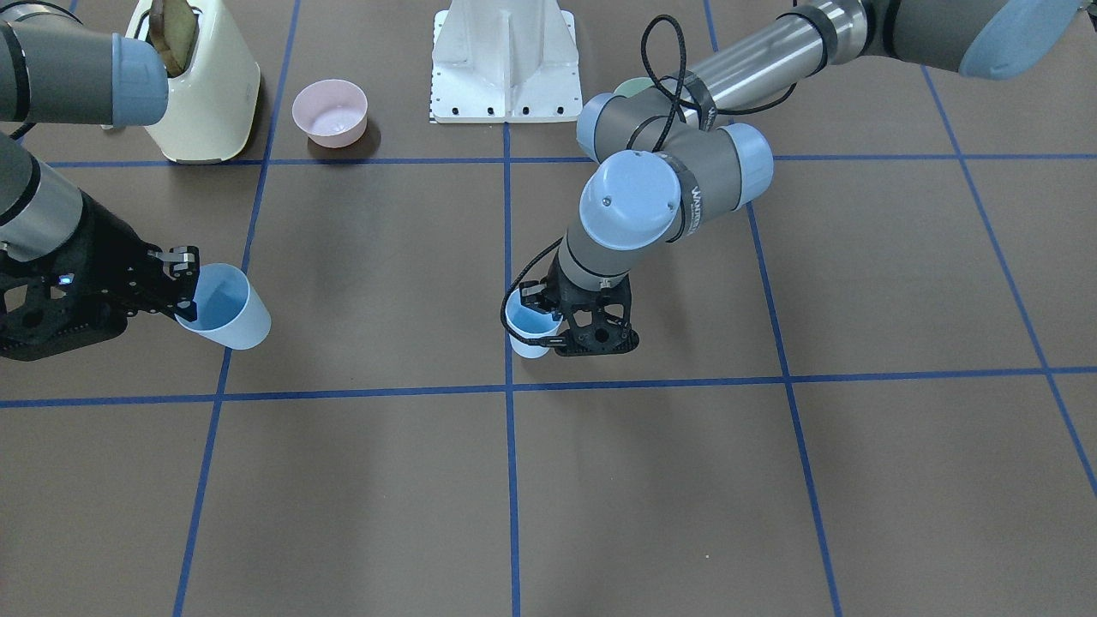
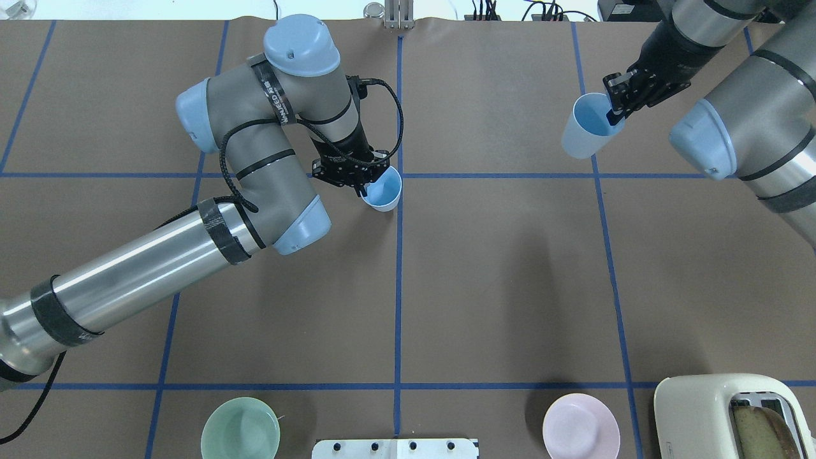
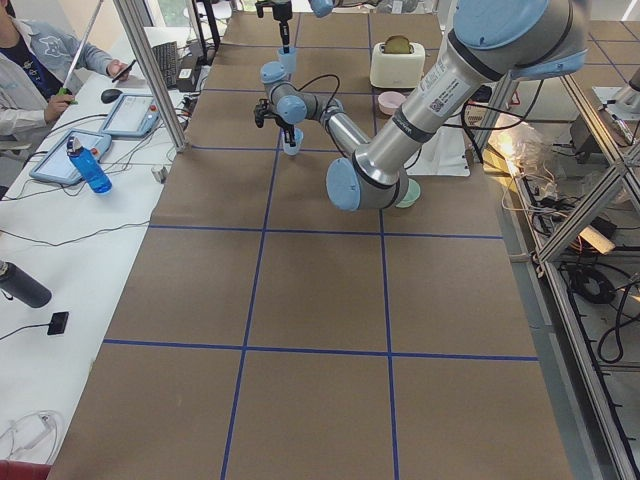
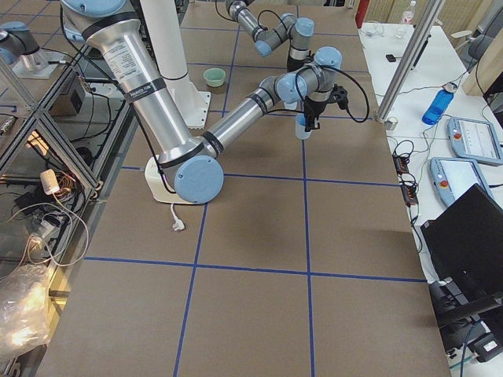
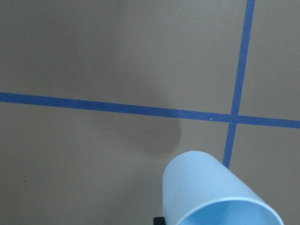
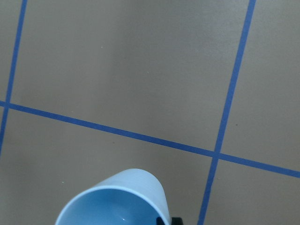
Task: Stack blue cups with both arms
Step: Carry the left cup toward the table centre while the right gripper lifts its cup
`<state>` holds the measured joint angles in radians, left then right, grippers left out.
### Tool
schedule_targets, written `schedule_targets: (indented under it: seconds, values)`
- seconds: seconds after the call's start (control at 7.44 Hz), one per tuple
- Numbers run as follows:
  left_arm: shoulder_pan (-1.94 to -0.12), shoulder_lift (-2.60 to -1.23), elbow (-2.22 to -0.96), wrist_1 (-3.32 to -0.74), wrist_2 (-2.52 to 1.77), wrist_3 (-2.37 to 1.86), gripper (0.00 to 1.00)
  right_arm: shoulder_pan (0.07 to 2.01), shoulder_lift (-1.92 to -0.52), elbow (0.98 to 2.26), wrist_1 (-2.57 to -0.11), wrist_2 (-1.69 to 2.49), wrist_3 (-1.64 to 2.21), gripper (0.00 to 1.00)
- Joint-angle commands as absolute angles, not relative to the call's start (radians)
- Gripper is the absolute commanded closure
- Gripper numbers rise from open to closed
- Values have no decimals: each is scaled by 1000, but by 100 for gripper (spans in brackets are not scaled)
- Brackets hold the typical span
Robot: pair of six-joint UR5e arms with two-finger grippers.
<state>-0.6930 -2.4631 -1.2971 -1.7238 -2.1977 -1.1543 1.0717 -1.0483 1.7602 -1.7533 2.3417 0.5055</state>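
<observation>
Overhead view. The left gripper (image 2: pixel 370 182) was clamped on the rim of the left blue cup (image 2: pixel 384 192), just to 11 o'clock of the centre of the table (image 2: pixel 503 287). The right gripper (image 2: pixel 613 109) pinched the rim of the right blue cup (image 2: pixel 584 135), which was tilted, out at 2 o'clock. Both cups appeared to be lifted clear, mouths upward. Done: both pickups. Remaining: bringing the well-apart cups together and nesting one inside the other.

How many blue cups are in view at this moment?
2. One cup hangs in the jaws of the left arm, by the centre tape line; the other cup in those of the right arm, farther right. None looks hidden.
</observation>
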Motion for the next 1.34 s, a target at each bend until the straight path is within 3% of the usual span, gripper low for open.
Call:
schedule_targets:
  seconds: [0.0,0.54,0.67,0.81,1.21]
  values:
    - [-666,-2468,-1267,-1767,-2192,-1152,100,1065,-1011,1759,-1753,2370,546,86]
    - [-652,-2479,-1264,-1782,-2192,-1151,100,1055,-996,1761,-1753,2373,569,86]
    - [-652,-2479,-1266,-1784,-2192,-1146,72,1054,-996,1759,-1753,2373,569,86]
    - [-652,-2479,-1267,-1817,-2192,-1144,3,1054,-986,1756,-1753,2373,575,86]
    - [-681,-2476,-1275,-1827,-2198,-1141,2,1046,-948,1753,-1753,2381,626,86]
